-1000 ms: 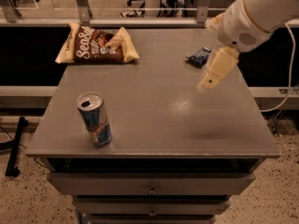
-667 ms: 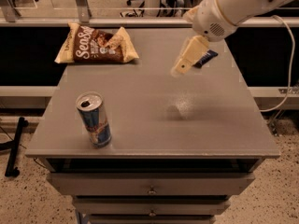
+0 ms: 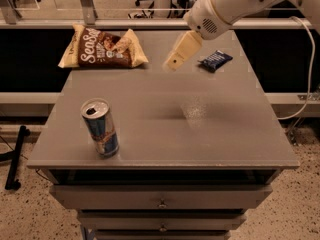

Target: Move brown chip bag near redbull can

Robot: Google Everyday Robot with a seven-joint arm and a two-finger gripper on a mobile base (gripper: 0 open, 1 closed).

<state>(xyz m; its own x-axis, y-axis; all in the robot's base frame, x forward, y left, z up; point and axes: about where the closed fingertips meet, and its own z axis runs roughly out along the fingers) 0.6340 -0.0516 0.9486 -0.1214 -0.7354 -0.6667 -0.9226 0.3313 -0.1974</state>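
The brown chip bag [image 3: 103, 48] lies flat at the far left corner of the grey table [image 3: 165, 119], dark brown in the middle with white script and tan-yellow ends. The redbull can [image 3: 100, 128] stands upright near the front left, blue and silver with its open top showing. My gripper [image 3: 174, 62] hangs above the far middle of the table, to the right of the bag and apart from it, holding nothing that I can see. The white arm reaches in from the upper right.
A small dark blue wrapper [image 3: 215, 60] lies at the far right of the table, just right of the gripper. Drawers [image 3: 161, 202] run below the table's front edge. A rail and chair legs stand behind the table.
The gripper has moved left across the far side of the table, from beyond the blue wrapper toward the chip bag. The bag, can and wrapper have not moved.
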